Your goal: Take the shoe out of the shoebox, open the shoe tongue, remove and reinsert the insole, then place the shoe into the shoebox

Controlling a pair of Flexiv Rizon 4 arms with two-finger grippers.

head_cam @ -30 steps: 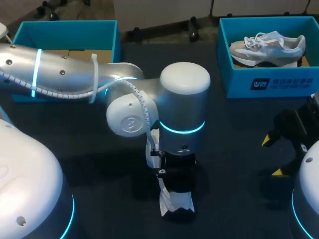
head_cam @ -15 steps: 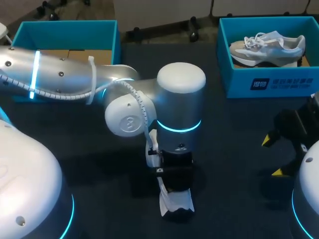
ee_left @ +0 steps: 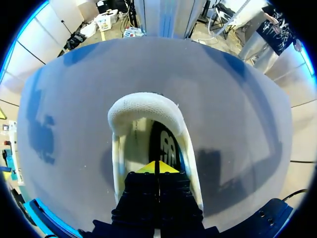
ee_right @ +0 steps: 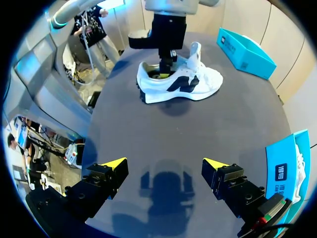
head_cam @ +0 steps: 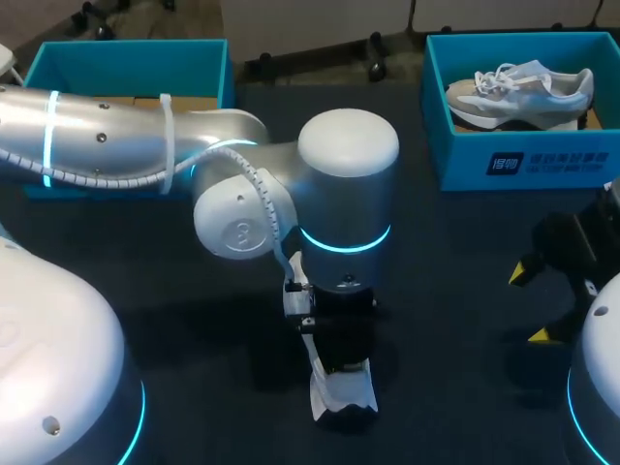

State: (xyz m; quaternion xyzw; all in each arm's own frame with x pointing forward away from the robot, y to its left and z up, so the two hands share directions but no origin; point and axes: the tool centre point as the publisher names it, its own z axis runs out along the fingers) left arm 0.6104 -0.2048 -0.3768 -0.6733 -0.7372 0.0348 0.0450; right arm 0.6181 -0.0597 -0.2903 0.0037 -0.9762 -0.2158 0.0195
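Reaching in from the left edge of the head view, the left arm (head_cam: 145,155) bends down over the lower middle of the frame, where the left gripper (head_cam: 341,376) points straight down into the white shoe (head_cam: 339,399) standing on the dark table (head_cam: 455,252). An open blue shoebox (head_cam: 126,60) sits in the upper left corner. A second blue shoebox (head_cam: 513,160) in the upper right holds a pale second shoe (head_cam: 523,87). At the right edge the right gripper (head_cam: 533,302) hangs over bare table, fingers spread. The left wrist view shows the left gripper's yellow tips (ee_left: 157,167) pressed together inside the shoe's opening. The dark insole (ee_left: 167,144) lies just ahead of them and the padded heel collar (ee_left: 143,105) curves beyond it. Whether anything thin is pinched between the tips cannot be told. In the right wrist view the right gripper's fingers (ee_right: 111,166) stand wide apart with nothing between them. Well ahead of them the white shoe lies on its sole with its tongue (ee_right: 195,51) raised, the left gripper lowered into its opening. One blue shoebox lies beyond the shoe.
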